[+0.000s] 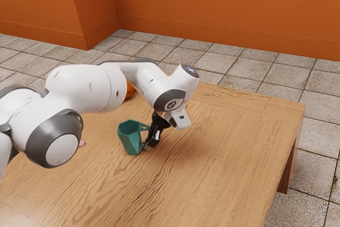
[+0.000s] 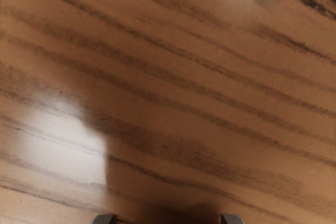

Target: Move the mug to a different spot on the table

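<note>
A teal faceted mug [image 1: 131,135] stands upright on the wooden table [image 1: 228,158], its handle turned toward the exterior view's right. My black gripper [image 1: 152,142] hangs low just to the right of that handle, close to it, pointing down at the table. In the wrist view two fingertips [image 2: 105,219] show far apart at the lower edge, with bare wood grain [image 2: 173,103] between them and no mug. The gripper is open and holds nothing.
An orange object [image 1: 129,92] lies on the table behind my arm, partly hidden by it. A small pink thing [image 1: 82,143] peeks out beside the arm's base joint. The table's far edge runs along the exterior view's right, with tiled floor [image 1: 313,131] beyond.
</note>
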Robot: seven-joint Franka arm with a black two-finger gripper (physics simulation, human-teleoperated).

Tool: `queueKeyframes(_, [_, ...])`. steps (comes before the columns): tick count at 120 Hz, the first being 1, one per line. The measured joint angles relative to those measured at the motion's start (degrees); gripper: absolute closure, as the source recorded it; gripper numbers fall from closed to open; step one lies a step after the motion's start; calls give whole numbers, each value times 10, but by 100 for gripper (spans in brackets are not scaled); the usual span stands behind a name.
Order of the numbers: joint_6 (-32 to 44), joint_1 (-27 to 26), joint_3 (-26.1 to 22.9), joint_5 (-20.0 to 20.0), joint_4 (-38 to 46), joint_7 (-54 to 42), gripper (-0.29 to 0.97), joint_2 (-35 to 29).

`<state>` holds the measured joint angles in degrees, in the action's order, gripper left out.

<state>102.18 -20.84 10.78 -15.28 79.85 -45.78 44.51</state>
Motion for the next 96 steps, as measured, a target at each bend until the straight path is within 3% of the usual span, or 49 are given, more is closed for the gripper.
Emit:
queueKeyframes(21, [1,-1,-1,5,-3,-4,22,-2])
queueKeyframes(41, [3,-9,-5,24,-5,-7,10,-39])
queueKeyframes(73, [-10,0,-2,100,4,33,3,-214])
queueKeyframes(89, [-35,39,0,113,32,105,2,-311])
queueKeyframes(96, [-53,78,-2,140,34,135,1,-326])
